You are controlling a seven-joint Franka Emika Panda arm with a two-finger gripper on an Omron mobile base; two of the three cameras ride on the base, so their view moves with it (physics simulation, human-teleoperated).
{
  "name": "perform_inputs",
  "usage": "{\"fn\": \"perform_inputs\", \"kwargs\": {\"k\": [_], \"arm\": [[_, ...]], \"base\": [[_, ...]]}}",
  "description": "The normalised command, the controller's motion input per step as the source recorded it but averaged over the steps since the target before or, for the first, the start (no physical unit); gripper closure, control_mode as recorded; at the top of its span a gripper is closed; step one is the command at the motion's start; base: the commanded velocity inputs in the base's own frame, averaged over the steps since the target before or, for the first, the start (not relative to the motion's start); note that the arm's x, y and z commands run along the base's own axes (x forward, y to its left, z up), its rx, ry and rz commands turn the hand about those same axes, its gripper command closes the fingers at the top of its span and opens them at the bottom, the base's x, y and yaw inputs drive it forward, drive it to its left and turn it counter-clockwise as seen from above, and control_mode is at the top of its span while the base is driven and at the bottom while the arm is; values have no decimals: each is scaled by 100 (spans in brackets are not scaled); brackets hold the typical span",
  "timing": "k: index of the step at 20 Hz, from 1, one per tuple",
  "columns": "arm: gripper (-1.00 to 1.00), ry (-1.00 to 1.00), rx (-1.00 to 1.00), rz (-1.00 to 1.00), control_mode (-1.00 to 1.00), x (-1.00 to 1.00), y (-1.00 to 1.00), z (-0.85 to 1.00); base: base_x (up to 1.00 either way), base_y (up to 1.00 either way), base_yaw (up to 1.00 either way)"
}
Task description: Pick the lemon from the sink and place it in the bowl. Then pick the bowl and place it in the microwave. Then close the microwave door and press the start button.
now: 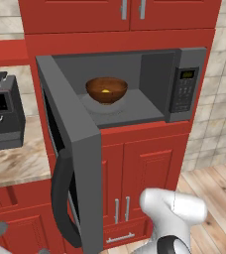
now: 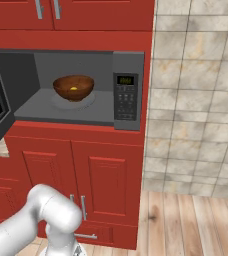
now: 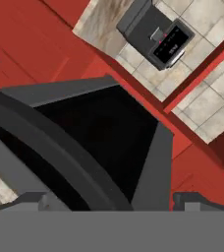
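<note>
Left base view: microwave door (image 1: 73, 149) nearest, stood wide open; bowl (image 1: 106, 90) with lemon (image 1: 105, 91) sat inside the microwave (image 1: 184, 84). Right base view: same; keypad (image 2: 125, 97) unpressed. Hand view: gripper (image 3: 109, 201) spread wide, holding nothing, close behind door handle (image 3: 50, 142). Closing and start remained.

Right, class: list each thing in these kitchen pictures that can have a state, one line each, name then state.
Microwave door: swung wide open.
Microwave: open, display lit.
Bowl: upright on the microwave floor.
Lemon: in the bowl.
Gripper: open, holding nothing, close to the door's black handle.
Upper cabinets: shut.
Lower cabinets: shut.
Black appliance: on the counter, its red display lit.
</note>
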Motion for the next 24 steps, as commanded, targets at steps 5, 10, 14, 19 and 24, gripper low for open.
{"fn": "perform_inputs", "kwargs": {"k": [5,10,14,19,24], "arm": [[-100,0,-27,-4,-100,100,79,-99],[-100,0,-14,-7,-100,100,27,-72],[-100,0,-4,-10,-100,100,-1,-46],[-100,0,0,-9,-100,100,-22,-25],[-100,0,0,-6,-100,100,-58,-1]], "base": [[0,0,0],[0,0,0],[0,0,0],[0,0,0],[0,0,0]]}}
